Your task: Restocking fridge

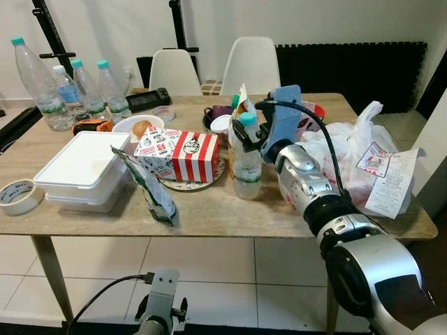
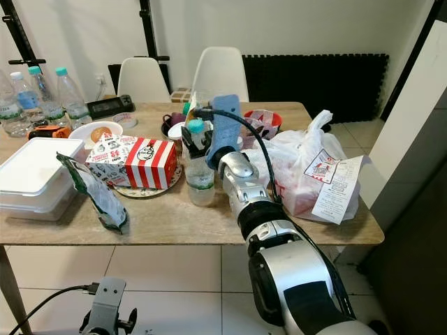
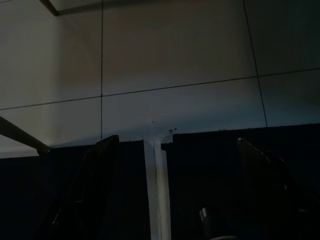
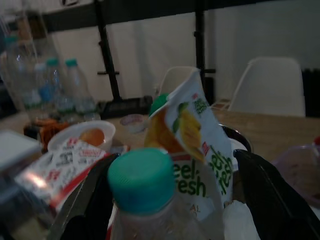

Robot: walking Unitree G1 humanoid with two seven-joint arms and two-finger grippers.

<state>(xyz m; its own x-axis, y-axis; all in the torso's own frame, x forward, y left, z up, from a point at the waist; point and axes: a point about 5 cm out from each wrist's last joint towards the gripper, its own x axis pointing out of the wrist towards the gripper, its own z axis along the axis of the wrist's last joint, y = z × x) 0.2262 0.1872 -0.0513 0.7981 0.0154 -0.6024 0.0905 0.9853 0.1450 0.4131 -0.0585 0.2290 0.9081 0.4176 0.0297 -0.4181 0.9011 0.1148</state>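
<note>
Right end effector [image 1: 246, 137] straddles the water bottle [image 1: 246, 162], fingers spread

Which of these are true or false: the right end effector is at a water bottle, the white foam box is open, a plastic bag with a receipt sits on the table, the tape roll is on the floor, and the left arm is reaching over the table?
1. The right end effector straddles the teal-capped water bottle. True, fingers apart on either side.
2. The white foam box is open. False: its lid is shut.
3. A plastic bag with a receipt lies on the table. True.
4. The tape roll is on the floor. False: it lies on the table's corner.
5. The left end effector reaches over the table. False: it hangs low, over floor tiles.
</note>
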